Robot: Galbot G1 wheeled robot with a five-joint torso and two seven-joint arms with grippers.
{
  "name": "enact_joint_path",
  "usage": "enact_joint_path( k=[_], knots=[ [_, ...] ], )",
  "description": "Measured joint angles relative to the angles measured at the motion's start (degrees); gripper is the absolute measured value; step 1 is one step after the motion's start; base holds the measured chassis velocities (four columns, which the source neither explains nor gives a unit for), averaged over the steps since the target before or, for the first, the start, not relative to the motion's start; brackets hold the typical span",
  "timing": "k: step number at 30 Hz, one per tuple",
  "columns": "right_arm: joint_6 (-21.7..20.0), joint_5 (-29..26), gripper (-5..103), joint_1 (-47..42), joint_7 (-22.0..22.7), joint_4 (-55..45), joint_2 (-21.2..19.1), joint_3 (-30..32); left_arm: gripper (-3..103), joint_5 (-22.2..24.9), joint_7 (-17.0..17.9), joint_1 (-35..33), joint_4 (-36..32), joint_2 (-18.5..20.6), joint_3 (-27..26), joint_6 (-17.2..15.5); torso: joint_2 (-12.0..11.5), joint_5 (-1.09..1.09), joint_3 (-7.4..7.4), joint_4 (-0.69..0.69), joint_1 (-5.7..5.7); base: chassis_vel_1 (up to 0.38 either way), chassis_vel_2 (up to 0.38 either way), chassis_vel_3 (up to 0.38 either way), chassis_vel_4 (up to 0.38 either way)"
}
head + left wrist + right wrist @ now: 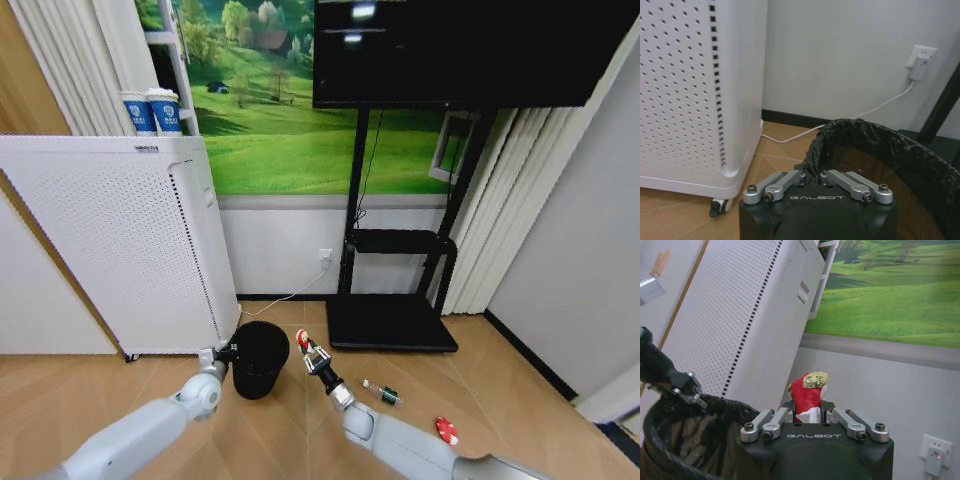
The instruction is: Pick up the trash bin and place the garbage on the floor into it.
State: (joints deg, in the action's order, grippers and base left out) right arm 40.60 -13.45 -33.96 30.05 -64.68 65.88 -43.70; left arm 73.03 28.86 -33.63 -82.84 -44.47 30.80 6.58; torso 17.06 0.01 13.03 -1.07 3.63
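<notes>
Floor: I saw pale wood planks, running up to a grey wall with a dark skirting.
Room: a tall white perforated appliance stood on castors at my left, two blue-and-white cups on top of it. A green meadow mural covered the wall behind, and a black TV stand carried a dark screen. A white cable ran from a wall socket down to the floor.
Trash bin: the trash bin, black and lined with a black bag, sat just in front of the appliance's corner.
Left gripper: my left gripper had its jaws pinched narrow on the bin's left rim, bag and rim between them.
Left arm: it reached forward, low, from the lower left, wrist level with the bin's top.
Red wrapper: a crumpled red-and-white wrapper stood upright between the jaws of my right gripper, which were closed on it, just beside the bin's rim on its right.
Right arm: it stretched forward and leftward from the lower right, angled up toward the bin.
Bottle: a small clear bottle with a green label lay on the floor right of the right forearm.
Second wrapper: another red-and-white piece lay farther right, well apart from the bin.
</notes>
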Motion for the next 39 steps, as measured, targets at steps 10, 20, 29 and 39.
enact_joint_path(
  k=[10, 20, 29, 39],
  knots=[
    [0.2, 0.2, 24, -0.17, 0.0, 0.63, 1.23, -2.46, 6, -0.96, 1.78, -0.87, -4.01, -2.34, 2.26, -0.14, 0.0, -0.01, 0.0, -0.01, 0.0, 0.0, 0.0, 0.0, 0.0],
    [0.18, 0.55, 38, -0.5, 0.1, 3.15, 2.44, -3.98, 6, -1.76, 2.11, -3.32, -6.96, -1.13, 0.99, -0.03, 0.01, -0.01, 0.0, -0.01, 0.0, 0.0, 0.0, 0.0, 0.0],
    [0.27, 0.43, 70, 0.14, 0.04, 3.6, 2.58, -4.23, 6, -2.04, 2.06, -3.8, -6.69, -1.93, 0.48, 0.22, 0.01, -0.01, 0.0, -0.02, 0.0, 0.0, 0.0, 0.0, 0.0],
    [0.27, -0.26, 99, -1.21, 1.19, 3.95, 0.48, 1.59, 6, -3.65, 3.12, -9.73, -8.14, 0.15, -5.93, 0.56, 0.01, -0.01, -0.01, -0.01, 0.0, 0.0, 0.0, 0.0, 0.0]
  ],
)
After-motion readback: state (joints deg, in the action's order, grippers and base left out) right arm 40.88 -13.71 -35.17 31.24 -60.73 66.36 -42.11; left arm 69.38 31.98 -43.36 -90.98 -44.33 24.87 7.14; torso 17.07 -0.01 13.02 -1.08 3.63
